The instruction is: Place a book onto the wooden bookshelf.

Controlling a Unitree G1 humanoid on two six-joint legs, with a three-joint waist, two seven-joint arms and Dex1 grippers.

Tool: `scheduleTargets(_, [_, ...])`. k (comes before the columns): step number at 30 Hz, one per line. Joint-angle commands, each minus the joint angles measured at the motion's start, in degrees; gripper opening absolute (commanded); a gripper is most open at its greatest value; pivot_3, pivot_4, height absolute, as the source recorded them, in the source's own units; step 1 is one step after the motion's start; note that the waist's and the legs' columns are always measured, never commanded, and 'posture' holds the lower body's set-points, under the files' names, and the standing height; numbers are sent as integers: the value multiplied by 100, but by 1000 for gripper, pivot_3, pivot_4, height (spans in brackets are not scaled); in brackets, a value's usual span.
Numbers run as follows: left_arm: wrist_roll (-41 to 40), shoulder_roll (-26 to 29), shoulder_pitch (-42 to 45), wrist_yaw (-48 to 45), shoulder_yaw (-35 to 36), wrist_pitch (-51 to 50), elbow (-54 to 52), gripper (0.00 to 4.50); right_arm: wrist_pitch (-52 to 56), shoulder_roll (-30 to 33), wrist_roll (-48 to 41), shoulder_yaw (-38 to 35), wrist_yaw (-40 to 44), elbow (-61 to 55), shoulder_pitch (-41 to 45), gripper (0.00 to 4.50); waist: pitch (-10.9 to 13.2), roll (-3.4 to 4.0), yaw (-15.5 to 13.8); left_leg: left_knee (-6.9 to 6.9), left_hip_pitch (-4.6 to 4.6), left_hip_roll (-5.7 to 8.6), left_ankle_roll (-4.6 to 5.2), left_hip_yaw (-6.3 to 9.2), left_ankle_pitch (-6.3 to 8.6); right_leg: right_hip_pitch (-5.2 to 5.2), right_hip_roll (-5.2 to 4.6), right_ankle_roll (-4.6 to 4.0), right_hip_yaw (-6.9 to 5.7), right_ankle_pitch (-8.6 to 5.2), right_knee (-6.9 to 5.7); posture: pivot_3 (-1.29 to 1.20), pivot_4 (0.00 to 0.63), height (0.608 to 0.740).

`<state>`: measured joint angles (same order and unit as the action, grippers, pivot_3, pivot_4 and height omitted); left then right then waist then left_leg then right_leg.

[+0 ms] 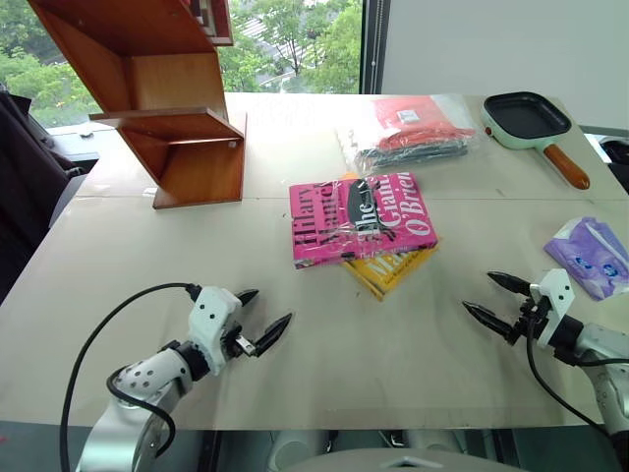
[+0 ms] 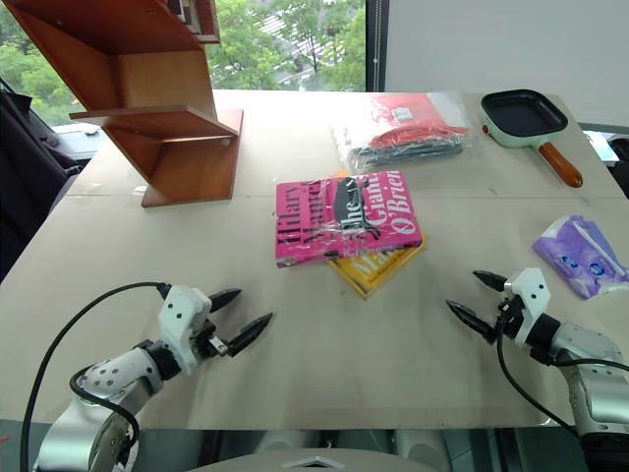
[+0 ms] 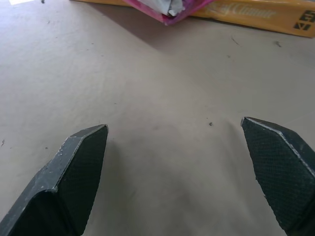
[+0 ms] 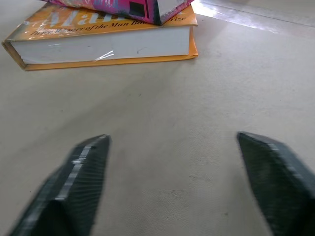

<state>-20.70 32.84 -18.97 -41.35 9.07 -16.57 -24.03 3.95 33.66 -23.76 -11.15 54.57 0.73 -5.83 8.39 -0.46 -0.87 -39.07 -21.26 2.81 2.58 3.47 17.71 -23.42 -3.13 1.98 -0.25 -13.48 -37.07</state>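
The pink book (image 1: 360,218), wrapped in glossy plastic with white lettering, lies flat mid-table on top of a yellow book (image 1: 388,266). Its corner (image 3: 167,10) shows in the left wrist view and its edge (image 4: 123,7) in the right wrist view. The wooden bookshelf (image 1: 162,93) stands at the far left of the table. My left gripper (image 1: 260,317) hovers over bare table near the front edge, left of the books, open and empty. My right gripper (image 1: 499,301) is at the front right, also open with nothing between its fingers.
A clear bag holding red and dark items (image 1: 418,128) lies behind the books. A black pan with a wooden handle (image 1: 531,123) is at the far right corner. A purple packet (image 1: 592,256) lies at the right edge. The table (image 1: 393,354) between the grippers is bare.
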Motion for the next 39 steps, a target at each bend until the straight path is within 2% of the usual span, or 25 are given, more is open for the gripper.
scheduleTargets(1, [-394,217,73,-285,324,-12,-343,4500,73,64,-172,-96,70,-208,110,2260,0,1,0,0,0,0,0,0,0,0,0,0,0,0,1,0,150,720])
scheduleTargets(4, [-774,508,238,-527,714,-129,-473,4500,76,124,-75,-16,107,-58,394,726,2,3,6,0,-2,-1,0,1,0,-1,0,0,-2,0,1,0,150,720])
scheduleTargets(5, [-1045,666,311,-640,967,-243,-576,4500,208,124,-70,45,75,1,662,290,2,4,12,0,-2,-1,0,0,0,-1,0,0,-1,0,1,0,150,720])
scheduleTargets(6, [-1253,794,358,-727,1166,-341,-663,4500,300,111,-55,104,39,62,919,60,3,2,31,0,-1,0,-1,0,-1,-1,0,0,-1,0,1,0,150,720])
scheduleTargets(10, [-1984,1259,489,-1039,1844,-720,-843,4500,530,53,319,564,-22,658,2259,60,8,10,64,0,-1,-1,-18,-3,-11,-4,3,-1,0,1,2,0,150,720])
scheduleTargets(12, [-2393,1634,542,-1278,2278,-1033,-866,4500,881,-244,559,900,-261,1309,3551,60,24,1,156,0,-2,0,-20,-2,-12,-5,3,-1,-2,1,3,0,150,720])
scheduleTargets(14, [-2711,1938,594,-1436,2611,-1289,-892,4500,853,-516,1064,1195,-630,2319,4734,60,40,11,211,1,-11,-1,-25,-7,-16,-21,9,-11,3,9,2,0,150,720])
scheduleTargets(17, [-3026,2133,577,-1468,2970,-1562,-1044,4500,548,-841,1708,1499,-1156,3975,6066,60,41,13,175,12,-12,-1,-30,-3,-19,-26,12,-13,-4,8,8,0,150,720])
scheduleTargets(22, [-3226,2100,396,-1261,3364,-1825,-1433,4500,-291,-1381,2490,1890,-1498,6183,7592,60,41,11,182,38,-79,7,-33,16,-20,-89,5,-11,-22,10,29,0,150,720])
scheduleTargets(25, [-3208,2042,306,-1137,3433,-1880,-1599,4500,-433,-1663,2680,1893,-1612,6915,8102,60,43,13,211,48,-81,12,-33,14,-20,-93,1,-11,-22,10,34,0,150,720])
scheduleTargets(30, [-3336,1931,79,-979,3723,-1997,-1912,4500,-377,-1888,3161,2086,-1668,7415,8532,60,46,16,333,63,-81,12,-34,13,-21,-102,1,-11,-22,10,33,0,150,720])
scheduleTargets(34, [-3314,1811,-237,-897,3987,-2053,-2086,4500,-266,-1823,3226,2053,-983,7458,8620,60,45,16,341,64,-74,8,-55,6,-34,-102,4,-12,-17,10,31,0,150,720])
scheduleTargets(39, [-3101,1688,-530,-838,3933,-2014,-2025,4500,-126,-1670,3346,2108,-220,7354,8588,60,45,14,322,64,-61,4,-69,10,-45,-98,7,-24,-18,17,7,0,150,720])
